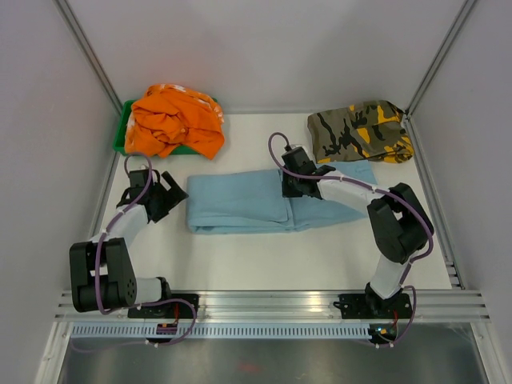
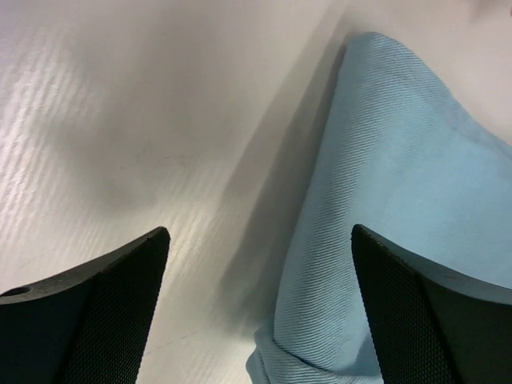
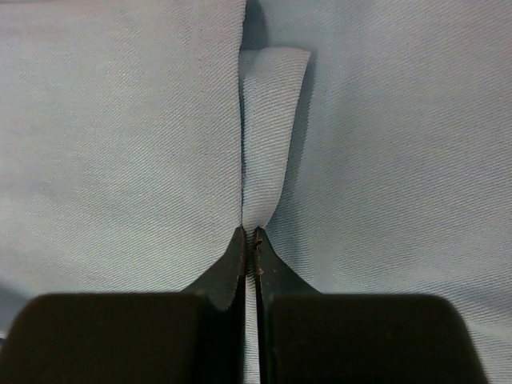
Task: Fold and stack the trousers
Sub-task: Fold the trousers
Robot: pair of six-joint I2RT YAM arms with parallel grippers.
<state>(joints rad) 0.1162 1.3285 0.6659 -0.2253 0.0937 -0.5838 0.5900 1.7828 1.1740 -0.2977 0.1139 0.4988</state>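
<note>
- The trousers (image 1: 240, 204) lie across the middle of the counter (image 1: 320, 256), folded into a long band. The left part is doubled over and looks thicker than the single layer that runs toward the right edge.
- The right pincer (image 3: 250, 234) is closed on a small ridge of the cloth, right where the doubled layer ends. It is about to let go there, having probably tugged that edge into place.
- The left pincer (image 2: 260, 234) hovers with its jaws spread wide at the left end of the band and holds nothing. One finger is over bare counter and the other over the folded edge, which suggests it is placed to take or steady that end.
- The cloth is thin, soft and pale blue with a fine diagonal weave. It puckers easily, so the pinch may gather only the top layer.
- The counter is matt white, smooth and faintly streaked.
- An orange garment (image 1: 176, 120) is heaped in a green tray (image 1: 122, 132) at the far left corner.
- A camouflage garment (image 1: 360, 132) sits folded at the far right corner, likely where the stack will go.
</note>
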